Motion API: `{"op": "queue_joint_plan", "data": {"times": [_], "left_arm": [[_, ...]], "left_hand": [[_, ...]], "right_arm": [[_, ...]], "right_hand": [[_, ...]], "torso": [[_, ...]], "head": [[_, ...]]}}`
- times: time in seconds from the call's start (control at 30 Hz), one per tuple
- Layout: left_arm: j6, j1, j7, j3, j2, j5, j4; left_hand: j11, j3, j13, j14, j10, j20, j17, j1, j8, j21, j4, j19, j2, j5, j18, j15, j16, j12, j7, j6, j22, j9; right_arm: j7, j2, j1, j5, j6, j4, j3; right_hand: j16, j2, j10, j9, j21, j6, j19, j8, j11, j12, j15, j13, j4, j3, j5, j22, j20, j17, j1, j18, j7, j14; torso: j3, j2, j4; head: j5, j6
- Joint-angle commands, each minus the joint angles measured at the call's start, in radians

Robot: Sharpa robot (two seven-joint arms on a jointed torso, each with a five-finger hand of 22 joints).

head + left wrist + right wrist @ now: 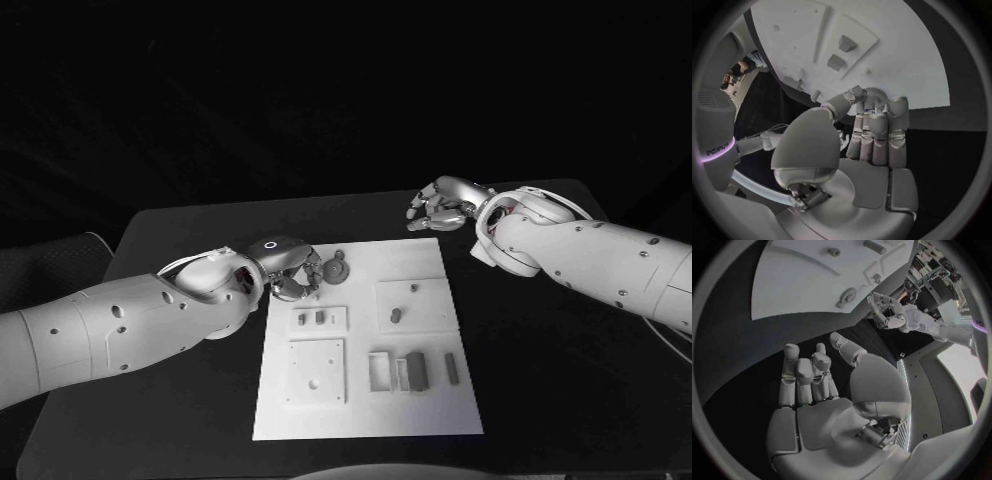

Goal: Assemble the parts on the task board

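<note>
Both arms (116,325) are white, rounded shells dotted with small dark screw holes. Thin pale cables loop at each wrist. The hands (870,135) are silver, segmented metal; a white ring, perhaps a sensor, tops the left hand (289,265).

Small parts (415,370) on task board (368,420) too tiny to ID; left hand (293,270) fingertips hidden.

Black table (188,235) and what is carried on it
The white task board (368,415) is laid at the table's middle, reaching toward its near edge.
</note>
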Motion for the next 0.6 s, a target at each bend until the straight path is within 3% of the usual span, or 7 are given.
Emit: {"op": "queue_joint_plan", "data": {"times": [0.03,0.2,0.4,0.6], "left_arm": [[0.032,0.001,-0.008,-0.003,0.0,0.002,-0.007],[0.04,0.001,-0.009,-0.01,0.003,0.002,-0.017],[0.043,0.001,-0.007,-0.021,0.009,0.005,-0.023],[0.045,0.0,-0.003,-0.029,0.021,0.006,-0.034]], "left_hand": [[0.009,0.002,0.001,-0.001,0.013,-0.009,-0.001,0.008,0.0,-0.004,0.005,-0.002,0.0,0.006,0.117,-0.004,-0.007,0.004,0.001,0.006,0.015,0.001],[0.009,0.0,0.002,-0.001,0.013,-0.01,-0.001,0.006,-0.001,-0.005,0.005,-0.002,0.001,0.009,0.116,-0.004,-0.007,0.003,0.002,0.006,0.015,0.001],[0.009,-0.014,0.006,-0.002,0.015,-0.014,-0.002,-0.002,-0.003,-0.008,0.001,-0.003,0.006,0.035,0.111,-0.004,-0.008,-0.004,0.002,0.007,0.016,0.003],[0.009,-0.017,0.007,-0.002,0.015,-0.016,-0.002,0.0,-0.005,-0.009,0.001,-0.004,0.005,0.031,0.11,-0.004,-0.009,-0.007,0.002,0.006,0.016,0.003]], "right_arm": [[0.006,0.0,0.0,-0.002,0.011,0.0,0.0],[0.007,0.001,0.0,-0.002,0.011,0.0,0.0],[0.006,0.001,0.0,-0.002,0.011,-0.001,0.0],[0.006,0.002,0.0,-0.002,0.011,-0.001,0.0]], "right_hand": [[-0.001,-0.002,-0.004,0.002,-0.005,0.0,-0.002,-0.004,0.004,0.005,-0.005,-0.002,0.005,0.0,0.004,0.017,-0.001,-0.001,-0.004,-0.002,0.007,0.0],[-0.001,-0.002,-0.004,0.002,-0.005,0.0,-0.002,-0.004,0.004,0.005,-0.005,-0.002,0.005,0.0,0.004,0.017,-0.001,-0.001,-0.004,-0.002,0.007,0.0],[-0.001,-0.002,-0.004,0.002,-0.005,0.0,-0.002,-0.004,0.004,0.005,-0.005,-0.002,0.005,0.0,0.004,0.017,-0.001,-0.001,-0.004,-0.002,0.007,0.0],[-0.001,-0.002,-0.004,0.002,-0.005,0.0,-0.002,-0.004,0.004,0.005,-0.005,-0.002,0.005,0.0,0.004,0.017,-0.001,-0.001,-0.004,-0.002,0.007,0.0]], "torso": [[-0.0003,0.0,0.0003],[-0.0005,0.001,-0.0005],[-0.0008,0.001,-0.0004],[-0.0004,0.001,-0.001]], "head": [[0.0,-0.002],[-0.002,-0.005],[-0.004,-0.009],[-0.004,-0.01]]}}
